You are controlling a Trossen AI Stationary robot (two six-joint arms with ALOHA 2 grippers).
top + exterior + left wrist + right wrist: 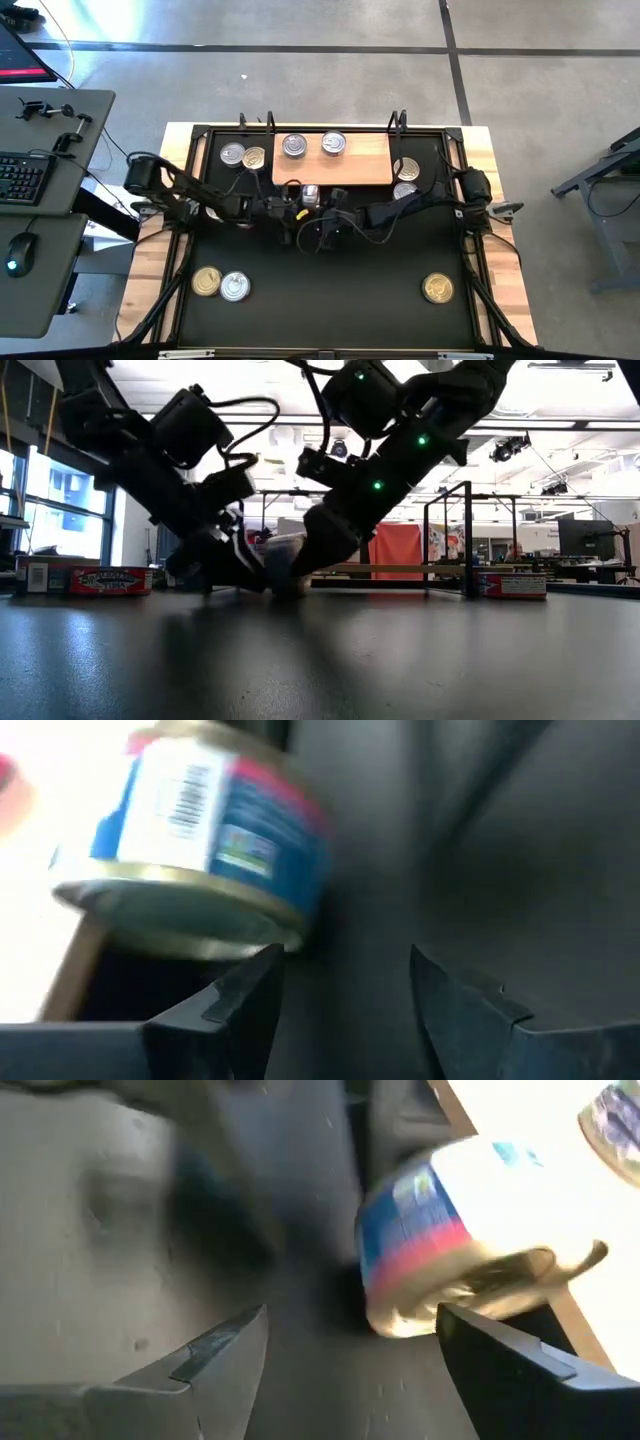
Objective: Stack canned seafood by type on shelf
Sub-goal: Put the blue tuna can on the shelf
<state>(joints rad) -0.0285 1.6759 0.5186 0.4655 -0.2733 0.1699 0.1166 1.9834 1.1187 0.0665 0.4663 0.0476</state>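
A: Canned seafood, one blue-and-pink labelled tin (309,193), sits between the two pincers, just off the near edge of the shelf (333,160). In the low view it rests on the black mat, flanked closely by both arms. Other tins lie farther off: two on the shelf beyond the pincers, two at each end of the shelf, and three on the mat's near side, two side by side at the left and one alone at the right.

B: How should the step in hand be done well?

A: Judged from this layout, one pincer alone should take the tin. It should straddle the tin's side wall squarely, close, lift clear of the shelf edge, and set the tin on a matching lid type. The other arm would do best to back away, since two arms converging on one tin risk knocking it.

B: And the state of each pincer?

A: Left pincer (340,995): released, fingers spread with nothing between them; the tin stands ahead of it and to one side of the gap. Right pincer (350,1350): likewise released and empty; the tin lies just ahead, near one fingertip. Contact cannot be judged, as both wrist views are blurred.
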